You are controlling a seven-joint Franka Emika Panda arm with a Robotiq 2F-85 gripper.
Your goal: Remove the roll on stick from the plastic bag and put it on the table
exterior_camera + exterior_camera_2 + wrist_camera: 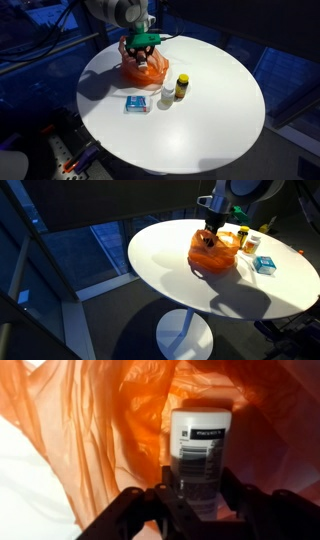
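Note:
An orange plastic bag [143, 70] lies on the round white table [210, 110], also seen in an exterior view [213, 255]. My gripper [141, 53] reaches down into the bag's mouth; it also shows in an exterior view [211, 235]. In the wrist view the white roll on stick [199, 445], with a barcode label, stands between my fingers [199, 495] inside the orange bag [100, 430]. The fingers are closed on its sides.
A small white bottle [167, 97], a dark bottle with a yellow cap [181, 87] and a blue packet [137, 104] lie on the table in front of the bag. They also show in an exterior view [255, 250]. Dark floor surrounds the table.

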